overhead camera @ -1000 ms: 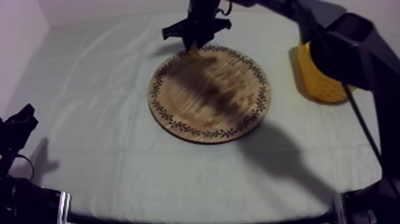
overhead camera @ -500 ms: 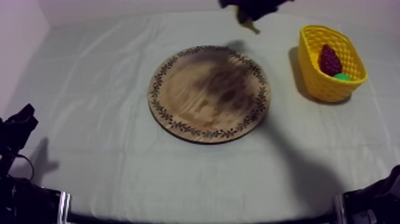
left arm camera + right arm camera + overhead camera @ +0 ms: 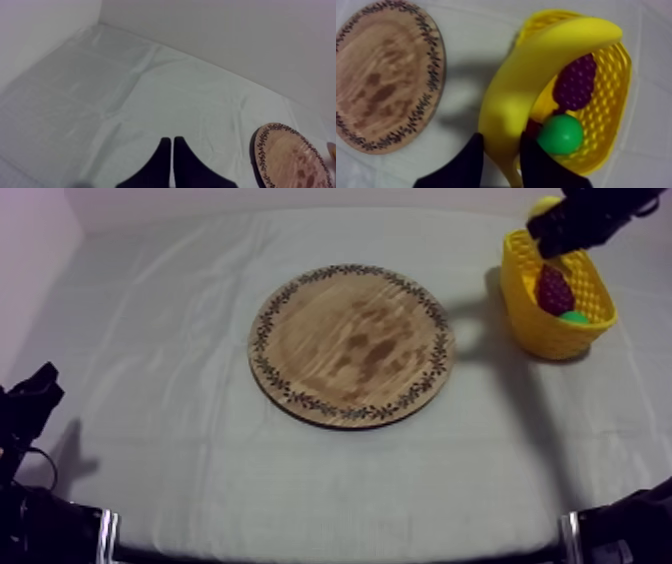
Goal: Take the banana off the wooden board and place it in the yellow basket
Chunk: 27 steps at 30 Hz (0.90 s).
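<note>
The yellow banana (image 3: 536, 75) hangs over the yellow basket (image 3: 616, 100), and my right gripper (image 3: 500, 139) is holding its stem end. From above, the right gripper (image 3: 578, 223) is over the far rim of the basket (image 3: 530, 313), and a tip of the banana (image 3: 545, 206) shows beside it. The round wooden board (image 3: 350, 345) lies bare in the middle of the table. My left gripper (image 3: 38, 388) rests low at the left, its fingers (image 3: 172, 150) shut together over the cloth.
Inside the basket lie a purple bunch of grapes (image 3: 576, 82) and a green ball (image 3: 561, 134). The board's edge (image 3: 290, 157) shows beyond the left gripper. Bare cloth surrounds the board.
My right gripper lifted the banana off the board's far rim and carried it right, and it now hangs over the basket. The left arm has stayed still.
</note>
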Available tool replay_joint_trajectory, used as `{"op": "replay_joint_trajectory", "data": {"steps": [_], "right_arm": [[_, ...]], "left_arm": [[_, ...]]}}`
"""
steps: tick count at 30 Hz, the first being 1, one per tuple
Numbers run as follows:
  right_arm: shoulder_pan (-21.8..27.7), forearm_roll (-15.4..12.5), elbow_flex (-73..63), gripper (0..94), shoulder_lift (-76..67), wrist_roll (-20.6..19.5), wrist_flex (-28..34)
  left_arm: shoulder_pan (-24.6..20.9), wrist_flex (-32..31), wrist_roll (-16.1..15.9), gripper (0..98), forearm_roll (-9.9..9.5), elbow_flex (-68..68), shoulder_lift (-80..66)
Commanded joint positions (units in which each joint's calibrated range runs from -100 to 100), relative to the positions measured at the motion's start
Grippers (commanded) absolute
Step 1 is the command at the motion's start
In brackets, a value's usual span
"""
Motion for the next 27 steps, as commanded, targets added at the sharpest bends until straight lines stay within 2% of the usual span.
{"op": "replay_joint_trajectory", "data": {"steps": [1, 7, 12, 18, 23, 27], "right_arm": [[3.2, -0.3, 2.8, 19.7, 0.0, 1.6, -1.1], [7.2, -1.1, 3.8, 19.9, 1.4, 4.2, -3.6], [8.8, -1.4, 3.2, 20.1, 3.9, 5.2, -5.7], [8.6, -1.6, 2.5, 22.8, 6.8, 5.4, -7.3], [7.8, -1.3, 3.3, 33.0, 6.8, 4.3, -8.2], [7.3, -1.5, 4.5, 29.2, 5.3, 4.0, -8.3]], "left_arm": [[0.0, 0.0, 0.0, 0.1, -0.02, 0.0, 0.0], [0.0, 0.0, 0.0, 0.1, -0.02, 0.0, 0.0], [0.0, 0.0, 0.0, 0.1, -0.02, 0.0, 0.0], [0.0, 0.0, 0.0, 0.1, -0.02, 0.0, 0.0], [0.0, 0.0, 0.0, 0.1, -0.02, 0.0, 0.0], [0.0, 0.0, 0.0, 0.1, -0.02, 0.0, 0.0]]}}
